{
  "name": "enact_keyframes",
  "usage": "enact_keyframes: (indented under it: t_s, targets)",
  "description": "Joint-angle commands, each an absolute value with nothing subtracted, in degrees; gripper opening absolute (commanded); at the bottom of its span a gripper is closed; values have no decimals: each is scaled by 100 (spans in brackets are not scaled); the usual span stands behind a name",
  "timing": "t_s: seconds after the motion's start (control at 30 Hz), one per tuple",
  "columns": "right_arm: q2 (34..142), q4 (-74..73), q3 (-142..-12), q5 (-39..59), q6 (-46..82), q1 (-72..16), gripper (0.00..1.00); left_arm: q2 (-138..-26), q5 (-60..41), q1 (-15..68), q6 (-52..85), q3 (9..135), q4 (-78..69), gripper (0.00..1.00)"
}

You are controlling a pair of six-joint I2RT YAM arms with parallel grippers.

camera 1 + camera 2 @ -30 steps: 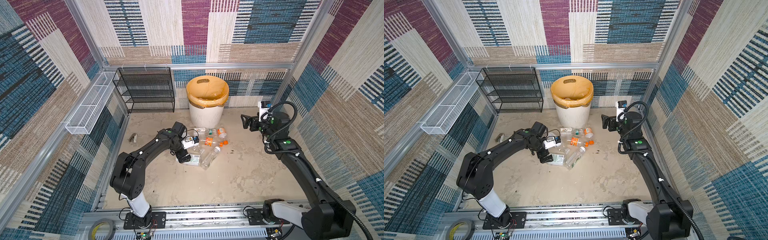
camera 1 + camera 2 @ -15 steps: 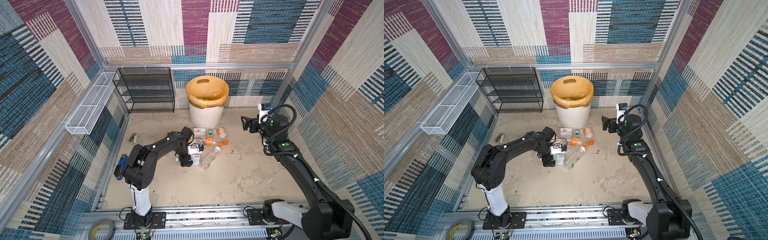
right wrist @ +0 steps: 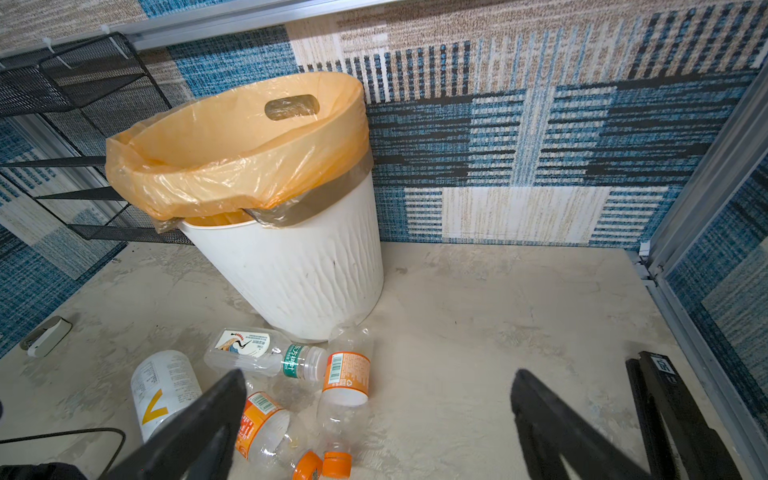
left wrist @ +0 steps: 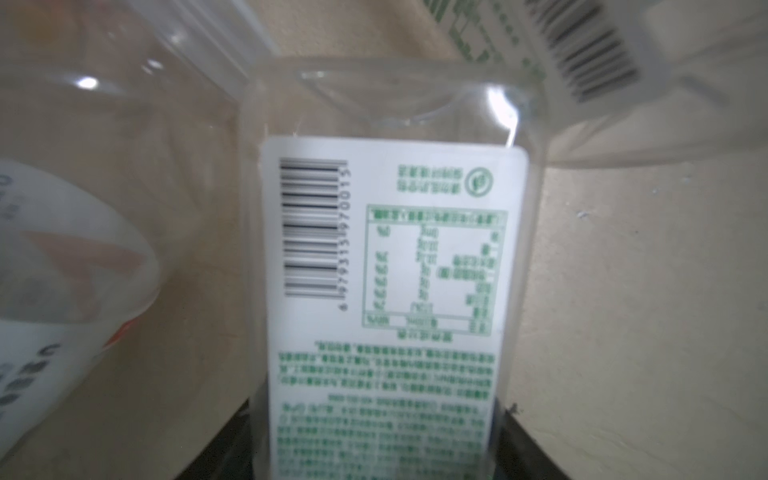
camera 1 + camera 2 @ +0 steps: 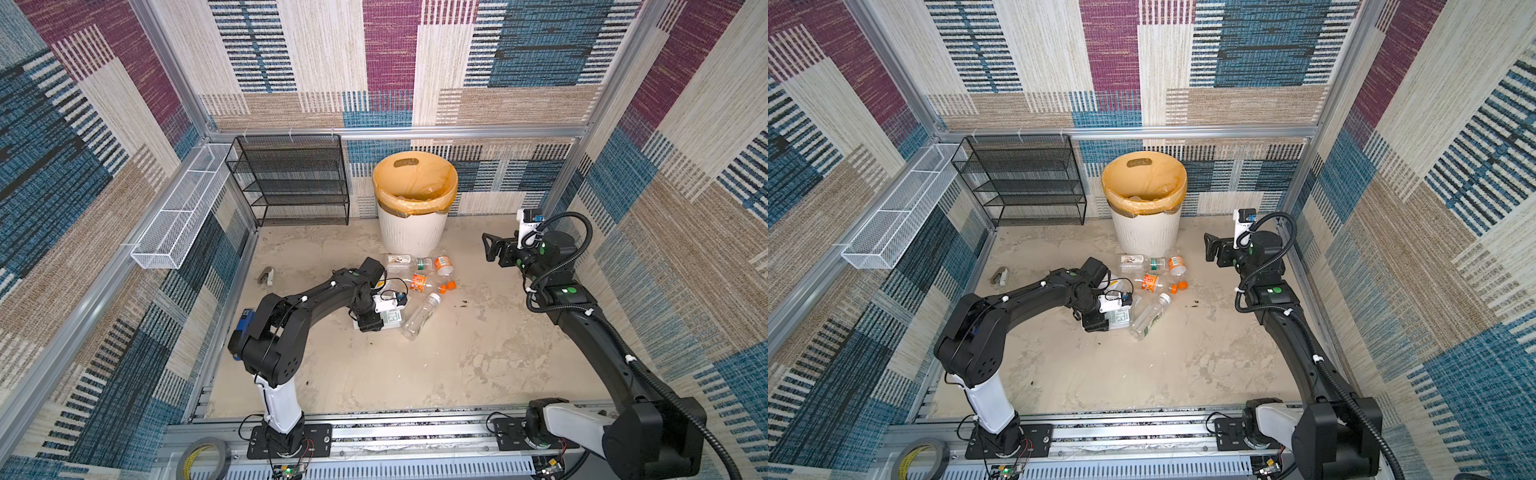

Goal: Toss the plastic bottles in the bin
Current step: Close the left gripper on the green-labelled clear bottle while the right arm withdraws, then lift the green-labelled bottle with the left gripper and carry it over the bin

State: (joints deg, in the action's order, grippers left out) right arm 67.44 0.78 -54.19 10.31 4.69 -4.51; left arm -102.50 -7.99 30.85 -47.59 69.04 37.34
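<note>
Left hand (image 5: 371, 323) clamped on clear bottle (image 4: 386, 104) lying on desk (image 5: 457, 365), near edge of bottle pile (image 5: 419, 282). Right hand (image 5: 491, 248) wide open, empty, raised by right wall. Pile just in front of bin (image 5: 411, 237), at back wall. Desk beige, mottled, stained. Walls (image 5: 519, 50) patchwork carpet in blue, maroon and beige on aluminium frame (image 5: 415, 133). Held bottle's white label (image 4: 395, 270): barcode, green table and print, too blurred to read. Others: crane picture, orange labels, yellow tick.
</note>
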Motion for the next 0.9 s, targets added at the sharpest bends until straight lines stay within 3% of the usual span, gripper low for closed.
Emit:
enact_keyframes:
  t_s: [0.0,0.27,0.57,0.73,0.87]
  targets:
    - [6836,-211,-5387,1078,562,-448,100,-9764,-982,3076,-4386,6650,3505,66]
    - [7140,-497,-5421,1334,774,-448,99,-7560,-1182,3076,-3398,5526,2353,66]
    - [7492,-579,-5577,1620,1061,-448,97,-5463,-872,3076,-2027,4306,-1354,63]
    - [7598,-606,-5563,1724,1181,-448,96,-5261,-993,3076,-1515,3869,-4350,62]
    - [7537,-657,-5503,1723,1278,-457,95,-6055,-1160,3072,-1120,4647,-5666,61]
